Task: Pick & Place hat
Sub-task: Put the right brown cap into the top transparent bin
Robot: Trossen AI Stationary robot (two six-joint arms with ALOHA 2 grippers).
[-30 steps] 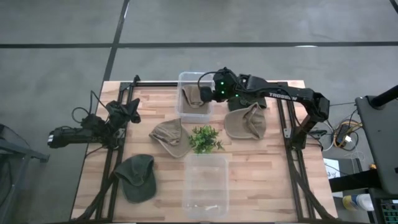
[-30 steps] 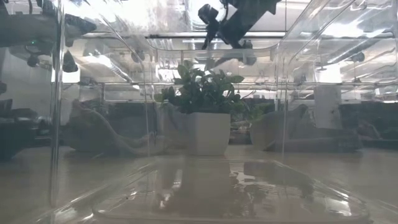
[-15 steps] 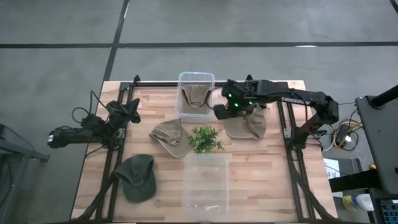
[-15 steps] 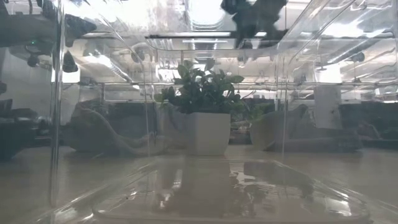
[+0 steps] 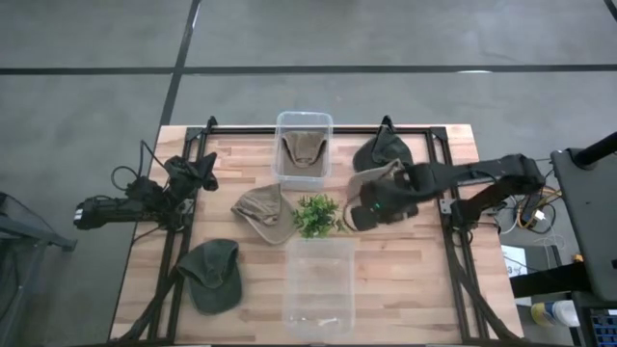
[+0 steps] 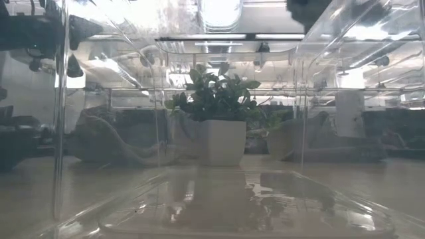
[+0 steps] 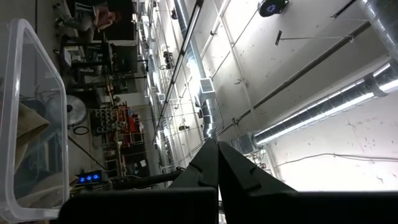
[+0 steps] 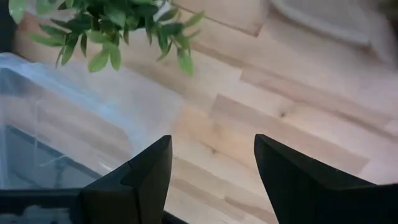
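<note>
The tan hat (image 5: pixel 378 185) on the right looks soft, light and floppy, best pinched at its crown fold. The right hand (image 5: pixel 361 216) hovers spread and empty beside the plant (image 5: pixel 317 214); the left hand (image 5: pixel 201 172) is held up, pressed together, above the counter's (image 5: pixel 405 280) left edge.

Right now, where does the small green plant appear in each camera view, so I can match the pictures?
High view: the plant stands at the table's centre, just behind the empty clear bin.
Low view: centre, in a white pot, seen through that bin's walls.
Left wrist view: not in it.
Right wrist view: its leaves show beyond the right gripper, whose fingers are apart.
Shared landmark: the empty clear bin next to the plant.
</note>
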